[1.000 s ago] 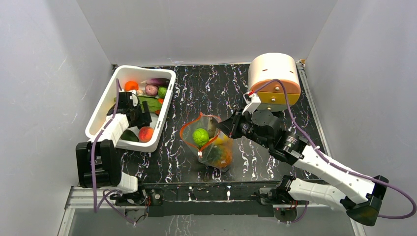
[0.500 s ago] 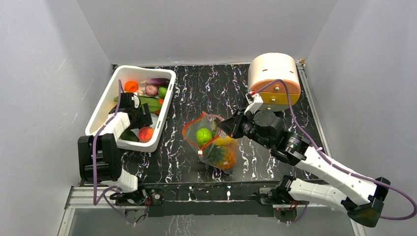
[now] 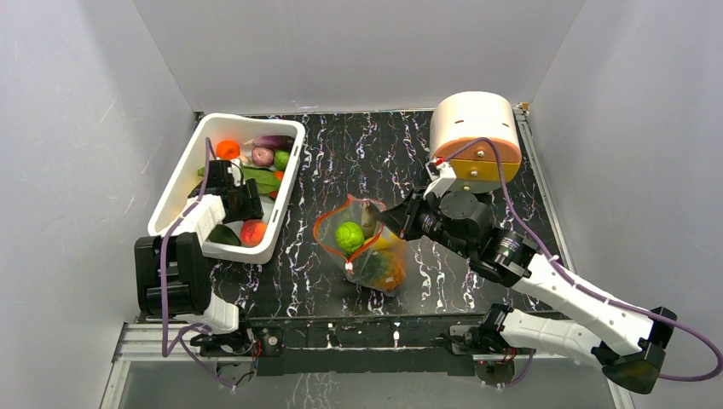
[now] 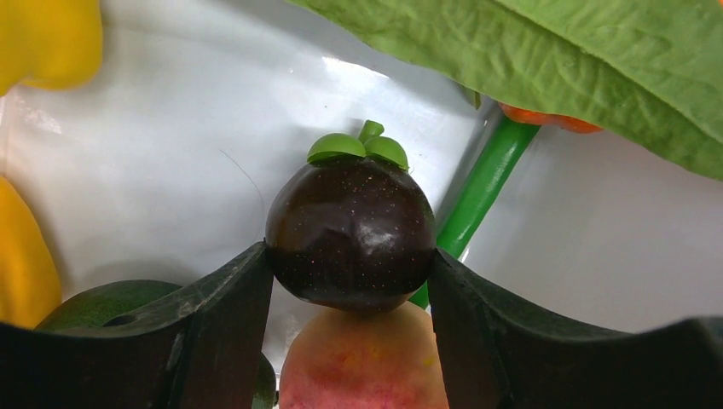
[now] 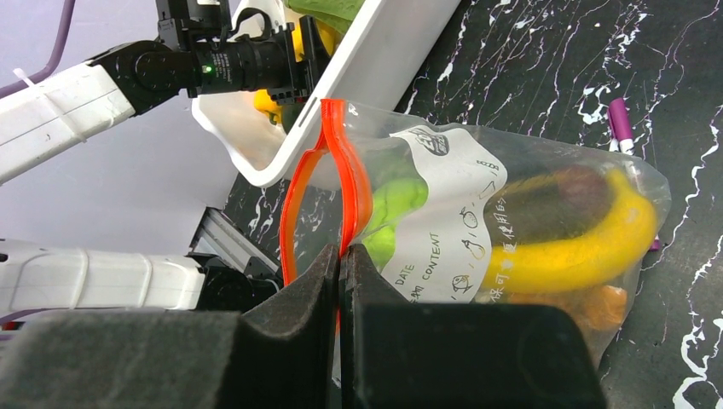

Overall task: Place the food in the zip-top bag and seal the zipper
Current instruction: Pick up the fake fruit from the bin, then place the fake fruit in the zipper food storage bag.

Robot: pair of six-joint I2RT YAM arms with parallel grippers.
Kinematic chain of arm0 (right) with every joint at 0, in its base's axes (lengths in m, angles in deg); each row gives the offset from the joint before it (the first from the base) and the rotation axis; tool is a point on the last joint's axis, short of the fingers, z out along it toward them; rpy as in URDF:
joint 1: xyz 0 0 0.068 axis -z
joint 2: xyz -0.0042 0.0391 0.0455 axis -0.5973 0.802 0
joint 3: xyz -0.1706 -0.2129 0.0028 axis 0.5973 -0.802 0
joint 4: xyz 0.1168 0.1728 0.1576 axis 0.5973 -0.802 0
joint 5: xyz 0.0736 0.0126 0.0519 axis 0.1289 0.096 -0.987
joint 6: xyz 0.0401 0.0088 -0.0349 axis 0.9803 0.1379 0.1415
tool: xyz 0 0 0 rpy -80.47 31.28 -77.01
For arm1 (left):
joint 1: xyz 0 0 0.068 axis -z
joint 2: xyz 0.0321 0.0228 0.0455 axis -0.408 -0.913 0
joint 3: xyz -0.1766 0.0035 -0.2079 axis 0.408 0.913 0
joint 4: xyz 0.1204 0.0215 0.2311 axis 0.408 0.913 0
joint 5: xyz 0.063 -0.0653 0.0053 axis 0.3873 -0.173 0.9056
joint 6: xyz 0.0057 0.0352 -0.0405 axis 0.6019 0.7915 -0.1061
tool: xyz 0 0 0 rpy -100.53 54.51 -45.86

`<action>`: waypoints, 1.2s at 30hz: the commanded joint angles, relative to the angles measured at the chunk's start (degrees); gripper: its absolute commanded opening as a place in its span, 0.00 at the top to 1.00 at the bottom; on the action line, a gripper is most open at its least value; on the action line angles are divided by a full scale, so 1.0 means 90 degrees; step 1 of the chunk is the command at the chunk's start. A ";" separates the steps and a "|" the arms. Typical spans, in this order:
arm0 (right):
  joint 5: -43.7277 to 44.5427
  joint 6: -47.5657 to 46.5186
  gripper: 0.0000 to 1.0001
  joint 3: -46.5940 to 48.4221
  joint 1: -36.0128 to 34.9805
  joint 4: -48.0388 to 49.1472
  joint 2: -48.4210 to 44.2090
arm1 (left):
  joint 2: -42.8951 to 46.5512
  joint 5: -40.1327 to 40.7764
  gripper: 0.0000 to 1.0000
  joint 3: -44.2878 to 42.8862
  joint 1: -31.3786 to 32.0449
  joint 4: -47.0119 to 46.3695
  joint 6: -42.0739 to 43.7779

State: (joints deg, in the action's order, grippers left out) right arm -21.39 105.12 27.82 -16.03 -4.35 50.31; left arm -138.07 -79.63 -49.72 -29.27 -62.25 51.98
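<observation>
This is a robotics lab test cell. Plain pale panels (image 3: pixel 85 128) close off the left, back and right of the top view like a booth, enclosing a black marble-patterned surface (image 3: pixel 358 145). A metal frame (image 3: pixel 141 341) along the bottom edge carries a white robot arm (image 3: pixel 198 223) at lower left and a second arm (image 3: pixel 580 300) at lower right, both trailing purple cables (image 3: pixel 503 194). The objects laid out are props: toy food (image 3: pixel 254 232) in a white tub (image 3: pixel 177 183) at upper left, and a round peach-coloured box (image 3: pixel 474 128) at upper right.
</observation>
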 commanded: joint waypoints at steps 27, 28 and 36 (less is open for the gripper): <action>-0.0595 0.0349 1.00 0.0322 0.0026 0.0664 0.0365 | 0.2592 -0.1498 0.65 -0.0367 -0.0032 0.0474 0.0156; -0.0575 0.0340 1.00 0.0344 0.0023 0.0661 0.0396 | 0.2720 -0.1647 0.65 -0.0329 -0.0029 0.0434 0.0130; -0.0364 0.0482 1.00 0.0548 0.0018 0.0648 0.0721 | 0.3354 -0.2895 0.66 -0.0207 0.0078 0.0177 -0.0307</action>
State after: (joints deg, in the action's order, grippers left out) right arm -26.27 108.59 28.67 -16.03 -3.36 55.82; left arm -109.81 -97.35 -51.33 -29.20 -59.19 51.94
